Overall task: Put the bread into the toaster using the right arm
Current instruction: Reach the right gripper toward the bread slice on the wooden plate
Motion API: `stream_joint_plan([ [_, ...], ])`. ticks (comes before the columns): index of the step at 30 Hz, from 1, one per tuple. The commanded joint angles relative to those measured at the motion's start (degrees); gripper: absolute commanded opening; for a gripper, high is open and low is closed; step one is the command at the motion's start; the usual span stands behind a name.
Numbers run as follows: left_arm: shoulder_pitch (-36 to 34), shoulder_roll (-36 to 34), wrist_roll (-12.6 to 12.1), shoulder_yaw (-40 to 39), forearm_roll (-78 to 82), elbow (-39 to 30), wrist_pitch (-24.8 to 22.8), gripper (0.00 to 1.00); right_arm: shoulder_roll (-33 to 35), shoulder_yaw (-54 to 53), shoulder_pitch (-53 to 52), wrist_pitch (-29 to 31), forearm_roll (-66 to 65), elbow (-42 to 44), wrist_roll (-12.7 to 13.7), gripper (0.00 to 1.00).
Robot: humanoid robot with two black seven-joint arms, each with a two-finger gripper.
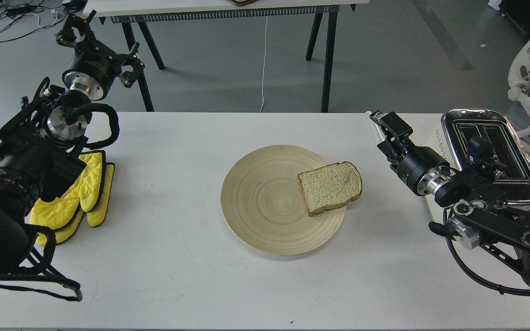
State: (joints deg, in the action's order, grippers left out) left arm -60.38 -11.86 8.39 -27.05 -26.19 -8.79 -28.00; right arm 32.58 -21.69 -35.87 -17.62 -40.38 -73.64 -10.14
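On the white tabletop (pixel 164 276) before you, a single slice of pale, speckled sandwich bread with a brown crust (pixel 331 187) lies flat on the right edge of a round, ringed wooden plate (pixel 265 202), one corner overhanging the rim. Your right arm's black two-finger gripper (pixel 387 126) hangs just right of the plate, apart from the bread and holding nothing; how far apart its fingers are, you cannot tell for sure. Behind that arm stands the cream-white two-slot toaster with a shiny chrome top (pixel 495 151), slots up. Your left arm's black gripper (pixel 78 30) is raised beyond the far left table corner, fingers spread, beyond the quilted yellow oven mitts (pixel 78 193).
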Motion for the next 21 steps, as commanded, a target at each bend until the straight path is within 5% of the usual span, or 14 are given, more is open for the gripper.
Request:
stream_joint_plan([
  [1, 0.0, 0.0, 0.0, 0.0, 0.0, 0.0, 0.0, 1.00, -1.8, 1.5, 1.2, -0.4, -0.6, 2.5, 0.2, 0.93],
  [12, 0.0, 0.0, -0.1, 0.2, 0.0, 0.0, 0.0, 1.00, -9.7, 6.0, 1.7, -0.9, -0.5, 13.6, 0.9, 0.88],
  [21, 0.0, -0.1, -0.1, 0.2, 0.1, 0.0, 0.0, 1.00, -11.7, 6.9, 1.2, -0.1, -1.1, 15.9, 0.9, 0.59],
])
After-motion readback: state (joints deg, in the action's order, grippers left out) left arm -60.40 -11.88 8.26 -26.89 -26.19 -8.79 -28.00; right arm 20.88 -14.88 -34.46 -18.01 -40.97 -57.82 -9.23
